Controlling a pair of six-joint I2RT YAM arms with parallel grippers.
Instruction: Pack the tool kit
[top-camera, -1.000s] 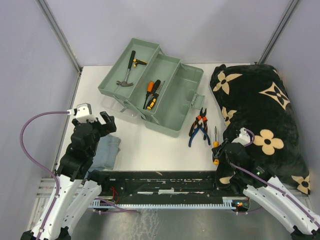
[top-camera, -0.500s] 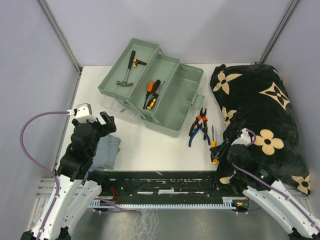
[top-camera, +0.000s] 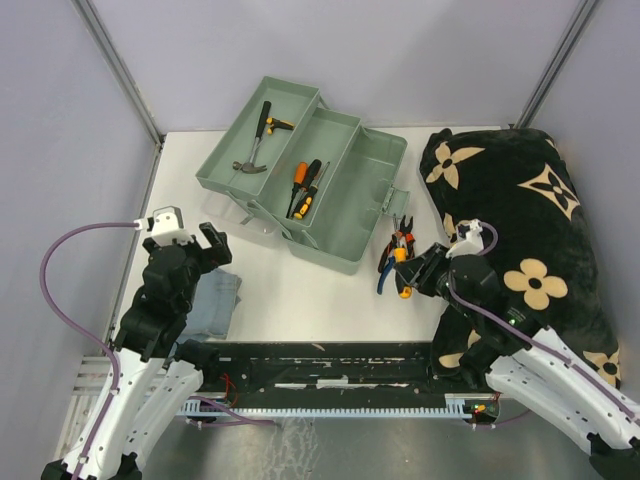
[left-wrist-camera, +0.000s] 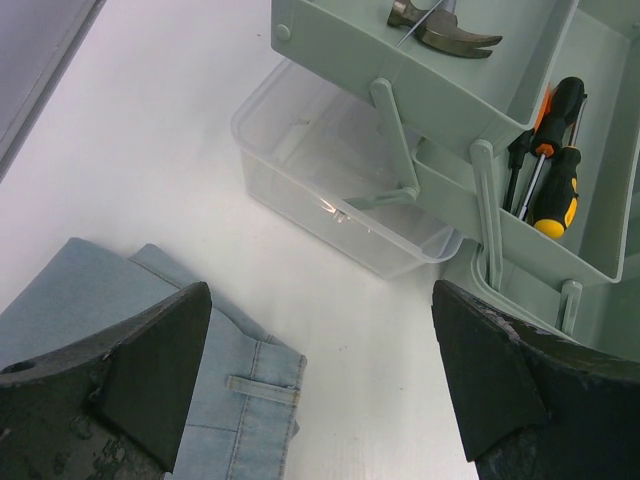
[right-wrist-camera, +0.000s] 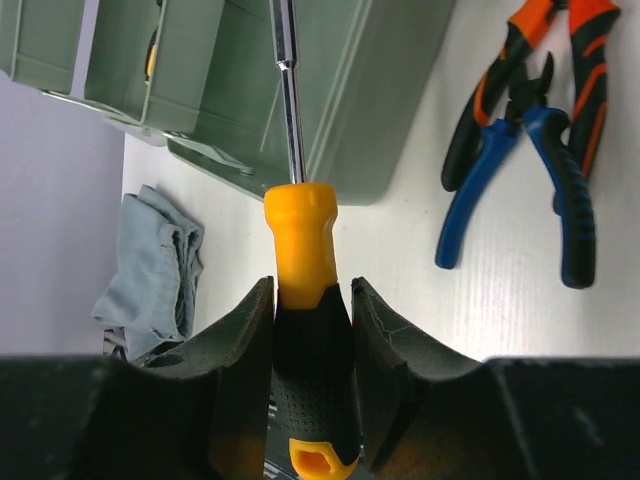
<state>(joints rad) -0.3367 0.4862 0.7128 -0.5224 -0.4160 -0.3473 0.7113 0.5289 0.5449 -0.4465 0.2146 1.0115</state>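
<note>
Bare table (top-camera: 300, 297) runs open across the lower middle, between the folded denim cloth (top-camera: 220, 300) at left and the pliers (top-camera: 400, 240) right of centre. The toolbox (top-camera: 355, 195) walls off the upper middle; the black blanket (top-camera: 520, 230) fills the right side.

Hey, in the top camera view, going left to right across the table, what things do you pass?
folded cloth → hammer → screwdrivers in the tray → pliers → black flowered blanket. The held screwdriver in the right fingers overlaps the pliers, so it's left out.
</note>
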